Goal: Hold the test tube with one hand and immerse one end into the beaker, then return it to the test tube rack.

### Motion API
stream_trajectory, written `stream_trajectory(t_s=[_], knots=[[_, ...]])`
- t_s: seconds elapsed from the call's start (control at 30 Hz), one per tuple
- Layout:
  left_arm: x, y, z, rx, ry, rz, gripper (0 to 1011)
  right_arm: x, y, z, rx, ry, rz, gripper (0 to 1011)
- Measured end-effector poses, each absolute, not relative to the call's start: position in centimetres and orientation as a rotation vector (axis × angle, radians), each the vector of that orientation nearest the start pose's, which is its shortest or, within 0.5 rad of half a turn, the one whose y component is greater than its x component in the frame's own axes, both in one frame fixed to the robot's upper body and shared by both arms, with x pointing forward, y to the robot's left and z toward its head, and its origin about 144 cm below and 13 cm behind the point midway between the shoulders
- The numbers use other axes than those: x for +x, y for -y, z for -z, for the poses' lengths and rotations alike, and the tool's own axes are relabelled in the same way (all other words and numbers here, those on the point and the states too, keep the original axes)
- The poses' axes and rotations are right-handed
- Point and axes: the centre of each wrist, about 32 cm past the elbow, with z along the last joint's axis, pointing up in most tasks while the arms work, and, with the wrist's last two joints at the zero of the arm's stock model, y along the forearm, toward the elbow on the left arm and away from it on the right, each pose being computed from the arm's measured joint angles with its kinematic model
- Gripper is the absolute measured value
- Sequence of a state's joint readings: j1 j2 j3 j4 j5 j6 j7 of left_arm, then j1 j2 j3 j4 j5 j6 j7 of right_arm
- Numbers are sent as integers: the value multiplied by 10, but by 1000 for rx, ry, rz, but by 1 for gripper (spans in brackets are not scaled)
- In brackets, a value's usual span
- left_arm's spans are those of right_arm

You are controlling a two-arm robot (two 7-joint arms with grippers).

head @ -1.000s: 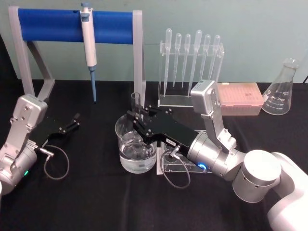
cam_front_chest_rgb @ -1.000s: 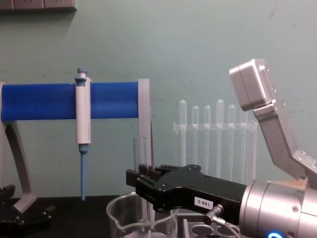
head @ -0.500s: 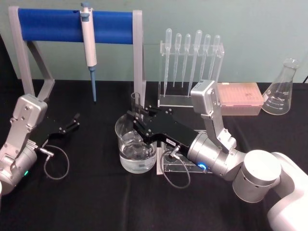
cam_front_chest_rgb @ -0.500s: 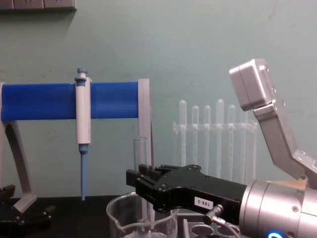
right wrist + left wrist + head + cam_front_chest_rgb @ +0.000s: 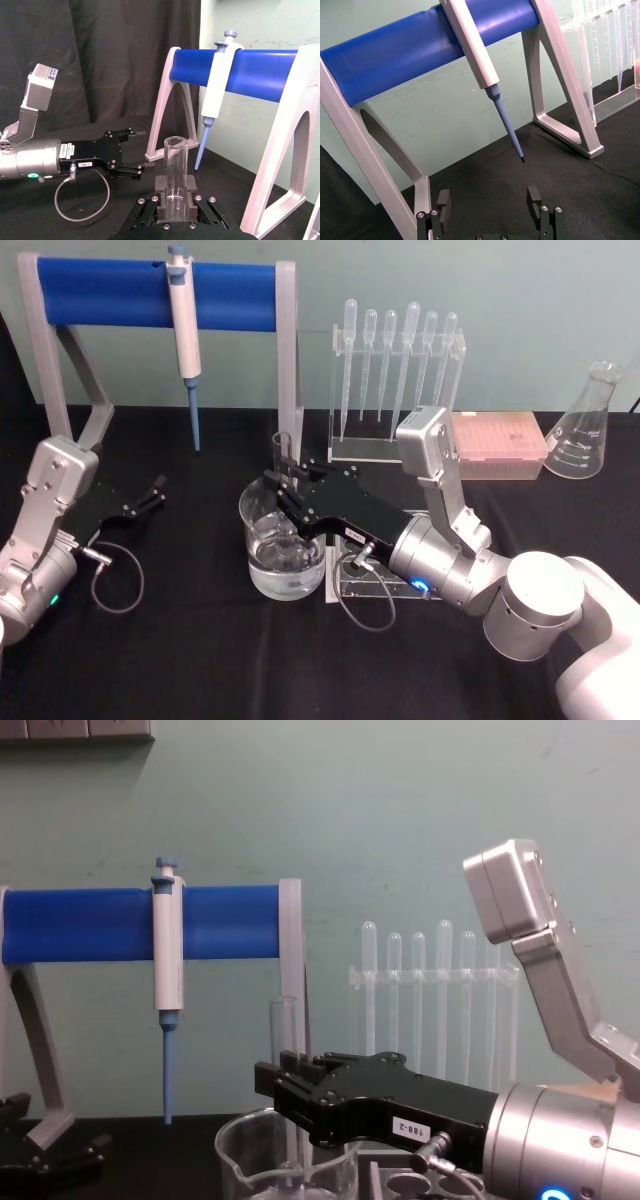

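The right gripper (image 5: 283, 490) reaches in from the right over the beaker (image 5: 283, 550), its fingers clamped on the upright test tube (image 5: 282, 455), whose lower end stands inside the beaker while its open rim rises above the fingers. At the left, the left gripper (image 5: 152, 492) rests low over the black table (image 5: 180, 640) with its fingers spread and nothing between them. Farther back, a white and blue pipette (image 5: 184, 330) hangs on the blue stand (image 5: 120, 290).
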State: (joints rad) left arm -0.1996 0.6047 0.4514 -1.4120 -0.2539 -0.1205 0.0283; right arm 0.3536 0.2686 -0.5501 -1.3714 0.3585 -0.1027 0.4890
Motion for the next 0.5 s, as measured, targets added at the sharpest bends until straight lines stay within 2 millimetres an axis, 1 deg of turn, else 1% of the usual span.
stream_trajectory(t_s=[0.5], knots=[[489, -310, -1140, 304, 285, -1248, 1000, 523, 162, -1168, 27, 95, 621, 224]])
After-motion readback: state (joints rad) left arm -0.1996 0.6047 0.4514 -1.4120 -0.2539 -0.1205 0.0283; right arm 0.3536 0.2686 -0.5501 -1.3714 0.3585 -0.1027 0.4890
